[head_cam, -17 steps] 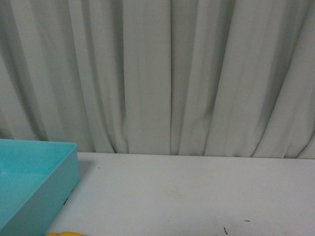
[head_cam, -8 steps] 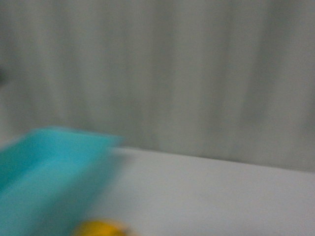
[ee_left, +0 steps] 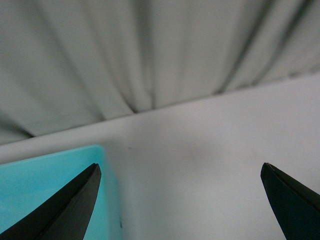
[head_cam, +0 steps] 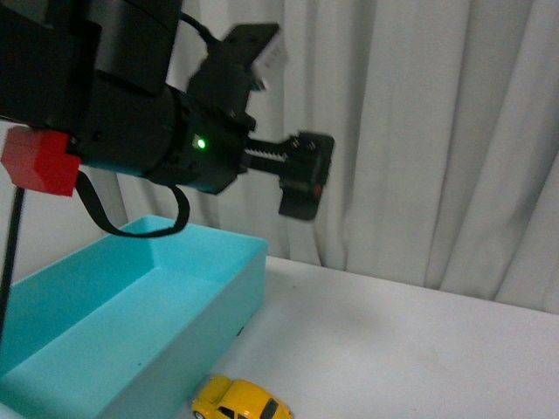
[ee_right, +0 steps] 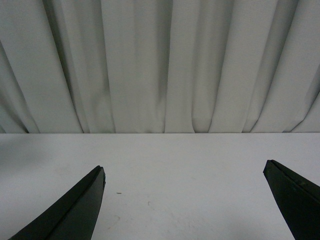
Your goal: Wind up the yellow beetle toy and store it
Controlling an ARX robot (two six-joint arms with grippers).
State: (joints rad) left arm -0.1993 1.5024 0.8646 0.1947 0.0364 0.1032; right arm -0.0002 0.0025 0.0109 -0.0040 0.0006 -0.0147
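1. Near the bottom edge of the front view, the yellow beetle toy [head_cam: 240,401] sits on the white surface [head_cam: 402,349]. It is glossy and rounded, with dark windows, and its lower part is cut off by the frame.
2. It lies just beside the right wall of the turquoise tray [head_cam: 218,297], outside it. The tray is a shallow rectangular box with smooth, matte walls.
3. The left arm [head_cam: 131,113] is a bulky black housing with a small green light [head_cam: 200,142] and a red block [head_cam: 39,161] on its side. It hangs high above the tray, well apart from the toy.
4. The left pincer [ee_left: 180,195] is spread wide and grips nothing. Its two tapering black fingers [ee_left: 70,205] frame white surface and a corner of the tray.
5. The right pincer [ee_right: 184,200] is likewise wide. Its pointed dark fingers [ee_right: 75,210] stand apart over plain white surface.
6. A pale curtain [head_cam: 437,131] in soft vertical folds closes off the back.
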